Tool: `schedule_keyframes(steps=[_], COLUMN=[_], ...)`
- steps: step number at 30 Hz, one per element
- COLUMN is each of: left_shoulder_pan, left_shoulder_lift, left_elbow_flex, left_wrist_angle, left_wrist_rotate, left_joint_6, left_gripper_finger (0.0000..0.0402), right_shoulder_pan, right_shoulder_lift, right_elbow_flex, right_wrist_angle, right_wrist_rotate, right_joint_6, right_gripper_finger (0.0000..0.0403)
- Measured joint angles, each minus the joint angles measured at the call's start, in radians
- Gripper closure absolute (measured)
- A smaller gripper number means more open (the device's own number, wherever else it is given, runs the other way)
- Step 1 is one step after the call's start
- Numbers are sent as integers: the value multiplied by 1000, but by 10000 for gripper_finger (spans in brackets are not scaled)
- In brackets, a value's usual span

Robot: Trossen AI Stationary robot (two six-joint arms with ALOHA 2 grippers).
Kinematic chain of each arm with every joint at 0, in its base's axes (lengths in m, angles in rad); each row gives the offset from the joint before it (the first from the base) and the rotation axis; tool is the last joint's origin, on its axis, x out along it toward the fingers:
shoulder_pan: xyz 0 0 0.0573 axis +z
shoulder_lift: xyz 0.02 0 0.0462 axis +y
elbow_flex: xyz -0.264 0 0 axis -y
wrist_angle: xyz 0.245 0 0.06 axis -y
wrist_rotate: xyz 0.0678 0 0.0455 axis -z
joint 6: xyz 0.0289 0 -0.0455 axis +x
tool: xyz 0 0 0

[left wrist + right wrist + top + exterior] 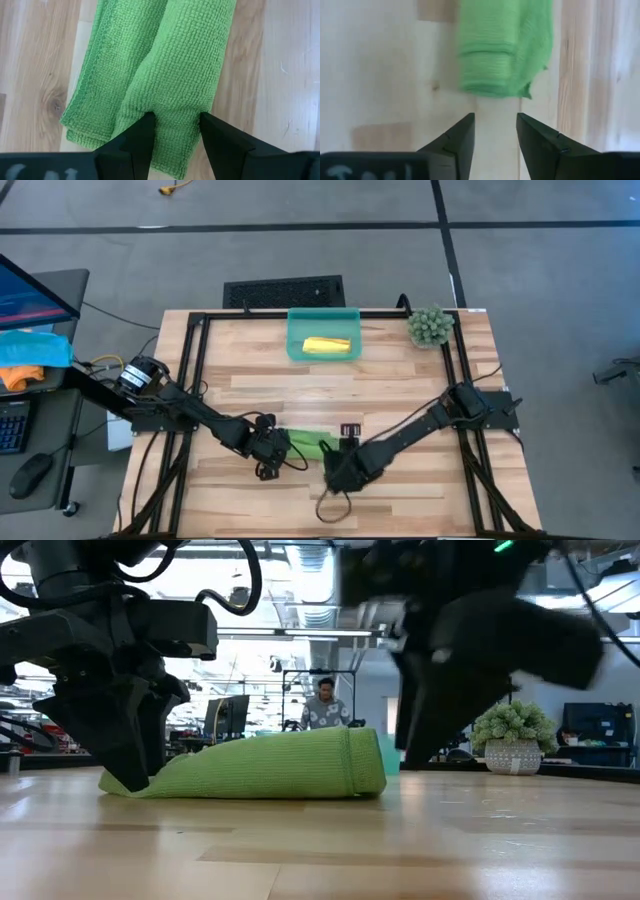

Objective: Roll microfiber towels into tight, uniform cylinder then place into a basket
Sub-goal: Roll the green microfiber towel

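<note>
On the table [400,395], the basket [296,340] at the far edge already holds the yellow roll [327,346]. The green roll [308,442] lies near the front, its long axis running between the arms. The left gripper [176,120] pinches one end; the right gripper [495,120], jaws apart and empty, seems just clear of the other.

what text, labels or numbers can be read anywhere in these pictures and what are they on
No text can be read in any view.
Left pincer housing, left wrist view: pale marks at the picture's lower edge, cut off and unreadable.
Right pincer housing, right wrist view: pale marks, blurred and cut off.
Green towel, yellow towel, basket, table: no lettering shows.
</note>
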Motion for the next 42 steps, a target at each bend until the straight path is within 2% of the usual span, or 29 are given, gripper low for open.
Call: schedule_keyframes(steps=[4, 8, 12, 19, 28, 38, 42], left_shoulder_pan=[0, 0, 0, 0, 0, 0, 0], left_shoulder_lift=[0, 0, 0, 0, 0, 0, 0], left_elbow_flex=[0, 0, 0, 0, 0, 2, 2], left_wrist_angle=[0, 0, 1, 1, 1, -10, -10], left_wrist_rotate=[0, 0, 0, 1, 2, 6, 9], left_joint_6=[0, 0, -4, -6, -6, -6, -6], left_gripper_finger=[249, 249, 249, 249, 249, 249, 249], right_shoulder_pan=[73, 140, 155, 91, 18, -53, -68], right_shoulder_lift=[-10, -10, 6, 36, 35, 115, 126], right_elbow_flex=[2, 1, -1, -1, 0, 7, 8], right_wrist_angle=[56, 184, 277, 308, 299, 225, 218], right_wrist_rotate=[157, 281, 269, 211, 92, 113, 73], right_joint_6=[-95, -276, -430, -553, -519, -393, -349], right_gripper_finger=[245, 250, 249, 228, 183, 184, 184])
